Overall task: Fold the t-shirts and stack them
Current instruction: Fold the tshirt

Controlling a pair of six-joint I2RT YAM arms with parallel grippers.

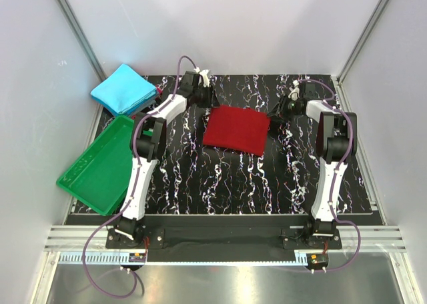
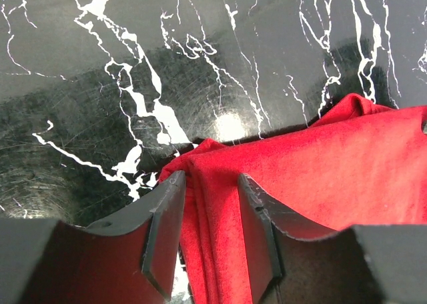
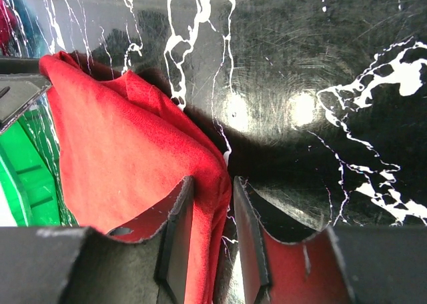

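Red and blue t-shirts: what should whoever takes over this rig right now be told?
Left gripper: fingers closed on the far left corner of the red t-shirt.
Right gripper: fingers closed on its far right corner.
Red t-shirt: folded square, mid-table.
Blue t-shirt: folded, at the far left, beyond the green tray.
Done: both look folded.
Left: stack one on the other.

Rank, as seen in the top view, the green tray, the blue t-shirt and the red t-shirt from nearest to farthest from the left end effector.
1. the dark red t-shirt, at the table centre; the left end effector is at its far-left corner.
2. the cyan-blue t-shirt, folded, at the far-left corner.
3. the green tray, at the left edge, closer to the arm bases.
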